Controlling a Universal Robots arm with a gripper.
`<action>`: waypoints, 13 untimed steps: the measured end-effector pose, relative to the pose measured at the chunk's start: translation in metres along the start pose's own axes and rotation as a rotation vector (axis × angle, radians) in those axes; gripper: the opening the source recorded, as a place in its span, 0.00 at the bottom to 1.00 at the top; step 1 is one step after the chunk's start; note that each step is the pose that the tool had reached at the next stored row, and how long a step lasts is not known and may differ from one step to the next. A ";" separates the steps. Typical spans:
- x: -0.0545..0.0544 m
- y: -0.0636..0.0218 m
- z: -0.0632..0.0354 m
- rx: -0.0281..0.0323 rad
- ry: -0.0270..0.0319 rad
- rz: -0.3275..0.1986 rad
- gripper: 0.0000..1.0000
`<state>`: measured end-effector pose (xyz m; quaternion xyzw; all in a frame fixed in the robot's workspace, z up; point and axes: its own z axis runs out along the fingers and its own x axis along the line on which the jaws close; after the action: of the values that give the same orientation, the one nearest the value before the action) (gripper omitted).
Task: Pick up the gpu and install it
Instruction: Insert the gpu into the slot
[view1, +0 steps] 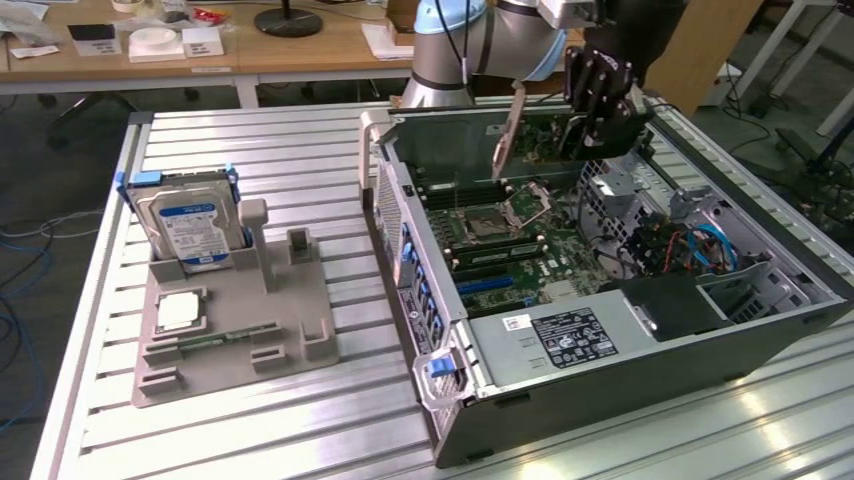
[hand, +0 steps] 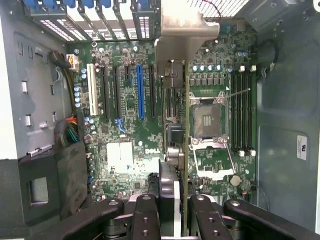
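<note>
My gripper (view1: 591, 128) hangs over the back part of the open computer case (view1: 694, 365) and is shut on the gpu (view1: 545, 132). The card hangs on edge above the motherboard (view1: 501, 225), its grey metal bracket (view1: 503, 135) pointing down toward the case's rear wall. In the wrist view the gpu (hand: 178, 125) appears edge-on as a thin slab between the black fingers (hand: 146, 215), with its bracket (hand: 182, 35) at the far end. It floats above the board between the blue expansion slot (hand: 140, 91) and the CPU socket (hand: 205, 117), clear of both.
A grey fixture (view1: 267, 320) at the exterior view's left holds an upright blue-labelled hard drive (view1: 187, 225) and a small silver chip (view1: 178, 310). Inside the case are a power supply (view1: 574, 335), blue cables (view1: 707, 245) and memory slots (hand: 242, 110).
</note>
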<state>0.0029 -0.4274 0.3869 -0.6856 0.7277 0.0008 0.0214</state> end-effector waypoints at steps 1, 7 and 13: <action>0.000 0.0000 0.0008 -0.0035 0.0003 0.000 0.28; 0.000 0.0011 0.0023 -0.0053 0.0014 0.000 0.28; 0.002 0.0197 0.0117 -0.0052 0.0017 0.000 0.28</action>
<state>-0.0165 -0.4274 0.3746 -0.6855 0.7278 0.0021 0.0190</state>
